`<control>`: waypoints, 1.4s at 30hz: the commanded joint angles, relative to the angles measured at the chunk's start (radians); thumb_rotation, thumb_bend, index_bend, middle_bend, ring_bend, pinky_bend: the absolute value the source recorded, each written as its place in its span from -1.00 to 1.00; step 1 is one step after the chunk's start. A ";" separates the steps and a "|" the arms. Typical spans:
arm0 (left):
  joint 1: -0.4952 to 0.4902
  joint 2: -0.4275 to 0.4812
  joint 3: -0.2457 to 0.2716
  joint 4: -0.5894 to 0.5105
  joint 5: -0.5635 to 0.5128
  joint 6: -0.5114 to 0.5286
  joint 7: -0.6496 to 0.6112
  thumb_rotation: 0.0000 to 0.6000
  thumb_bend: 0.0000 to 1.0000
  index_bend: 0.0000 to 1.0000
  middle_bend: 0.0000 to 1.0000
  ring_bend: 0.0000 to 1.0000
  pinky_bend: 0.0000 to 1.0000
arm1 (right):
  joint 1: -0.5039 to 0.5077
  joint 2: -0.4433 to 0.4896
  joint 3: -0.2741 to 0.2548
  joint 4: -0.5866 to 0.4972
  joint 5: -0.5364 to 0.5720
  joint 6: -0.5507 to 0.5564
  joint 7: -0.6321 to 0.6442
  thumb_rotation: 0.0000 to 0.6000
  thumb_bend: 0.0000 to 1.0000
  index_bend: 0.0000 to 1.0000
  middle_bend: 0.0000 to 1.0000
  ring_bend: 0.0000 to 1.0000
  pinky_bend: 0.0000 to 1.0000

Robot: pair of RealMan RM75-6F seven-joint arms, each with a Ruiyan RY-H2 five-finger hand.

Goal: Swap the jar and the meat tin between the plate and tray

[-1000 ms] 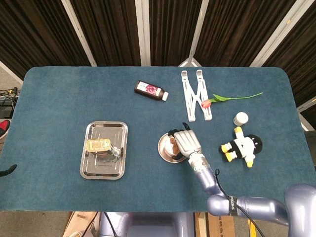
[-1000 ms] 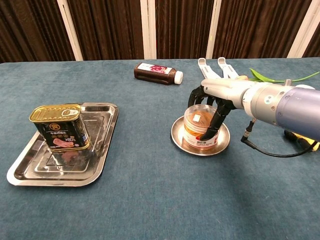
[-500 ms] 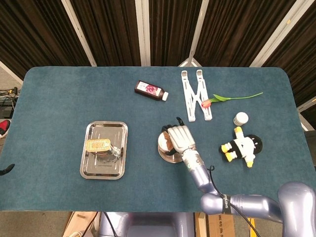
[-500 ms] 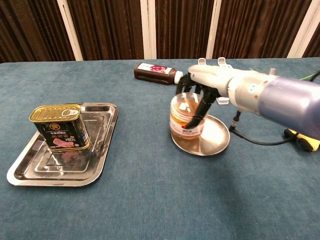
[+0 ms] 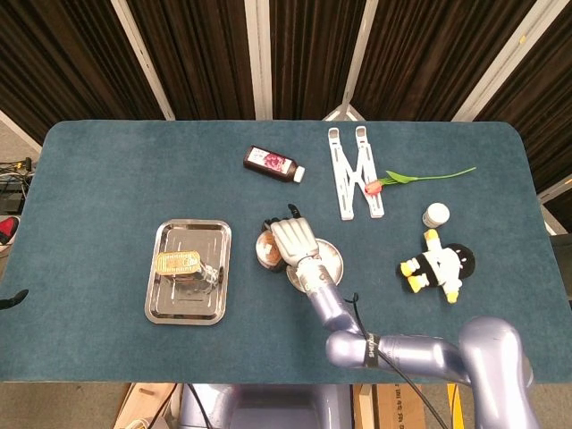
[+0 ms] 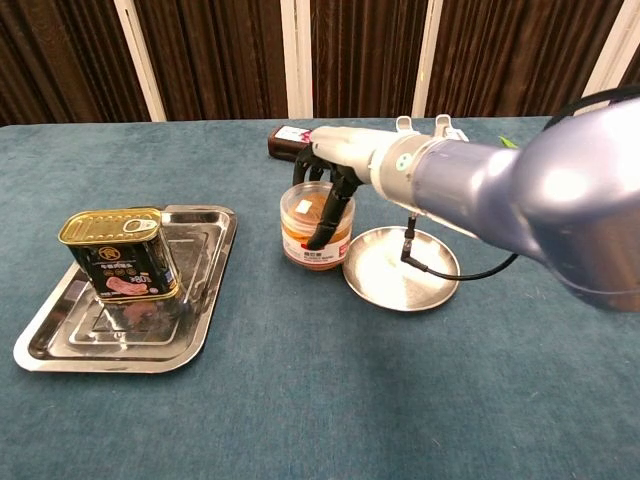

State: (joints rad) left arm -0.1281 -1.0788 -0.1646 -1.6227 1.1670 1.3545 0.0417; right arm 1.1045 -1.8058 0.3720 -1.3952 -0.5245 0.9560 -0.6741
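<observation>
Right hand (image 6: 335, 160) grips the jar (image 6: 316, 226) from above, dark fingers (image 6: 327, 215) curled down its sides. Jar sits between tray (image 6: 205, 298) and plate (image 6: 402, 268), just left of the plate; whether it touches the cloth is unclear. Head view: hand (image 5: 292, 241) covers only the jar's right edge. Meat tin (image 6: 120, 254) stands upright in the tray. Plate bare. Left hand out of frame but for a fingertip at the head view's left edge.
</observation>
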 commanded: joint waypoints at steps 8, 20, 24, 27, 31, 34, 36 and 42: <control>-0.008 -0.002 0.003 0.005 -0.001 -0.013 0.001 1.00 -0.80 -0.67 -1.00 -1.00 -0.78 | 0.075 -0.099 0.025 0.145 0.013 -0.042 0.023 1.00 -1.00 -0.05 -0.27 -0.14 -0.97; -0.006 0.002 -0.005 0.010 -0.012 -0.012 -0.016 1.00 -0.80 -0.67 -1.00 -1.00 -0.78 | 0.127 -0.143 0.050 0.203 0.012 -0.076 0.038 1.00 -1.00 -0.31 -0.49 -0.43 -0.99; -0.004 0.004 -0.007 0.010 -0.014 -0.008 -0.019 1.00 -0.80 -0.67 -1.00 -1.00 -0.78 | 0.129 -0.131 0.026 0.207 0.016 -0.095 0.018 1.00 -1.00 -0.74 -0.84 -0.82 -1.00; -0.001 0.005 -0.008 0.009 -0.018 -0.006 -0.021 1.00 -0.80 -0.67 -1.00 -1.00 -0.78 | 0.130 -0.124 0.014 0.207 0.015 -0.082 0.000 1.00 -1.00 -0.91 -0.98 -0.99 -1.00; 0.001 0.007 -0.012 0.008 -0.024 -0.002 -0.024 1.00 -0.80 -0.67 -1.00 -1.00 -0.78 | 0.121 -0.081 0.009 0.150 0.043 -0.079 -0.021 1.00 -1.00 -1.00 -1.00 -1.00 -1.00; 0.003 0.009 -0.015 0.008 -0.028 0.001 -0.027 1.00 -0.80 -0.67 -1.00 -1.00 -0.78 | 0.107 -0.024 0.004 0.068 0.062 -0.050 -0.046 1.00 -1.00 -1.00 -1.00 -1.00 -1.00; 0.003 0.010 -0.015 0.009 -0.025 0.002 -0.029 1.00 -0.80 -0.67 -1.00 -1.00 -0.78 | 0.085 0.034 -0.008 -0.010 0.059 -0.002 -0.066 1.00 -1.00 -1.00 -1.00 -1.00 -1.00; 0.000 0.022 -0.001 0.006 0.012 -0.013 -0.055 1.00 -0.80 -0.67 -1.00 -1.00 -0.78 | -0.084 0.270 -0.127 -0.319 -0.051 0.224 -0.084 1.00 -1.00 -1.00 -1.00 -1.00 -1.00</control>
State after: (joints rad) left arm -0.1265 -1.0601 -0.1703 -1.6159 1.1695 1.3464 -0.0061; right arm 1.1310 -1.6790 0.3288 -1.5440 -0.5020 1.0444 -0.7394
